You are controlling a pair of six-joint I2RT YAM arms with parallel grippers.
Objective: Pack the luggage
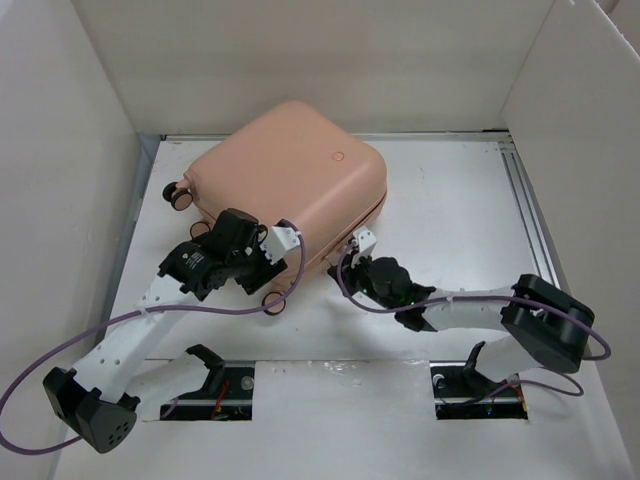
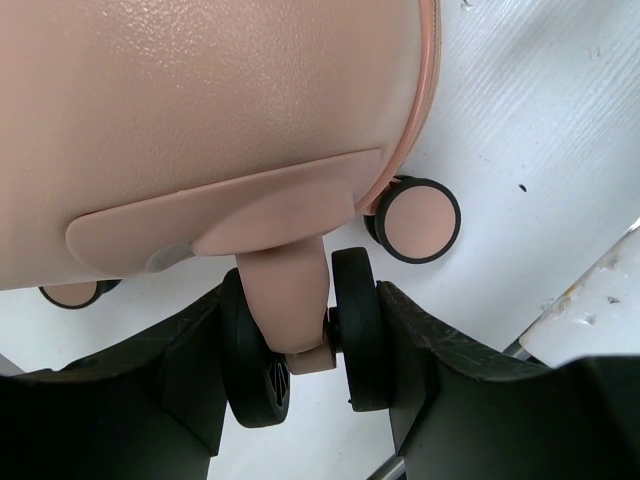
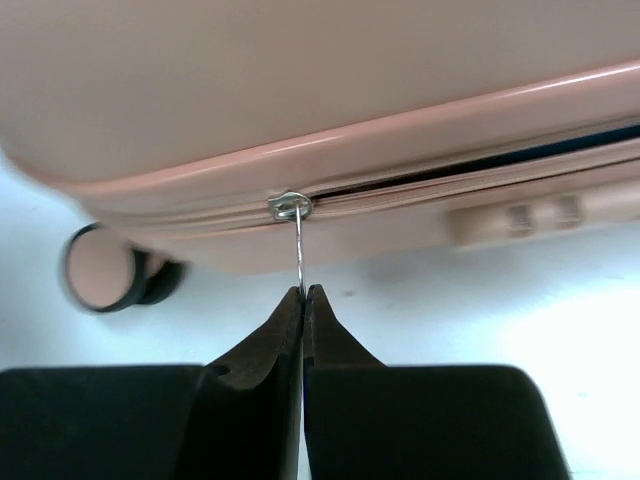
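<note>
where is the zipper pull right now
Right wrist view, centre: the zipper pull hangs from the seam of the luggage, on its near side, pinched in the right tool.

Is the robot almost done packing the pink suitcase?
Nearly. The suitcase lid is already down. Right now the left gripper holds a wheel, and the right gripper pinches the zipper pull. Left to do: a dark gap beside the pull shows the zipper isn't closed all the way.

White table (image 1: 450, 230), luggage (image 1: 290, 170) atop
</note>
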